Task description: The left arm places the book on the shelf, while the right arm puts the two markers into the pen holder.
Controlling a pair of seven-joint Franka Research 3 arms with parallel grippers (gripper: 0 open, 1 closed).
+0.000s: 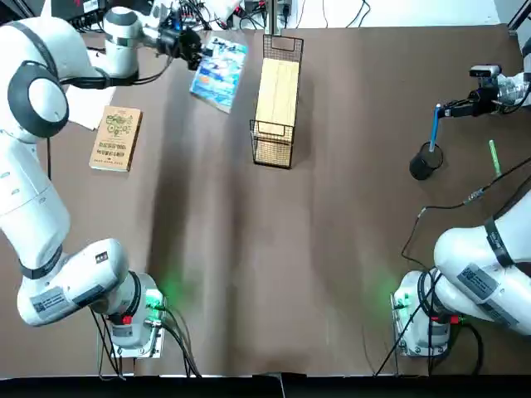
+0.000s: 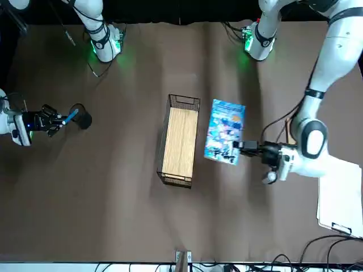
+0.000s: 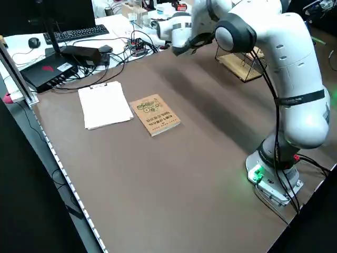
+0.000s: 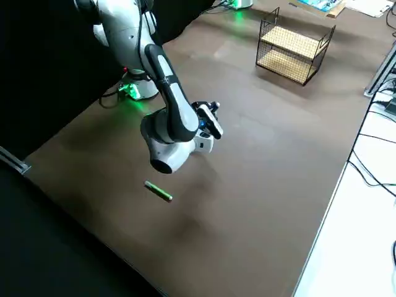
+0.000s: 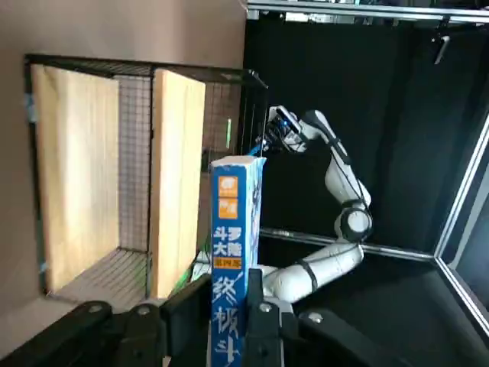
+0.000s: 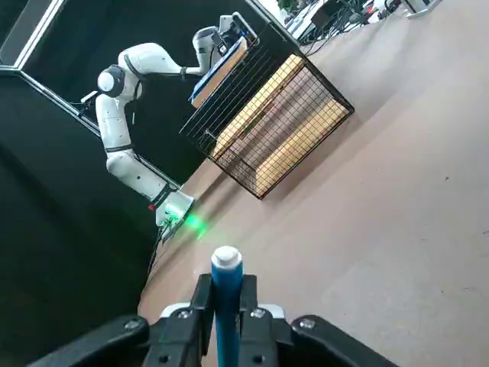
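My left gripper (image 1: 196, 53) is shut on the light blue book (image 1: 221, 73) and holds it lifted and tilted just left of the wire shelf (image 1: 276, 99). In the left wrist view the book's spine (image 5: 235, 229) stands between my fingers, with the shelf (image 5: 114, 168) right behind it. My right gripper (image 1: 452, 108) is shut on the blue marker (image 1: 435, 129), whose tip hangs over the black pen holder (image 1: 425, 162). From the front the blue marker (image 2: 70, 118) points at the pen holder (image 2: 83, 119). The green marker (image 1: 494, 156) lies flat on the table right of the holder.
A tan-brown book (image 1: 116, 138) and a white paper sheet (image 3: 105, 104) lie at the far left of the table. Cables and desk gear crowd the far edge. A black cable (image 1: 448, 206) runs across the table near the right arm's base.
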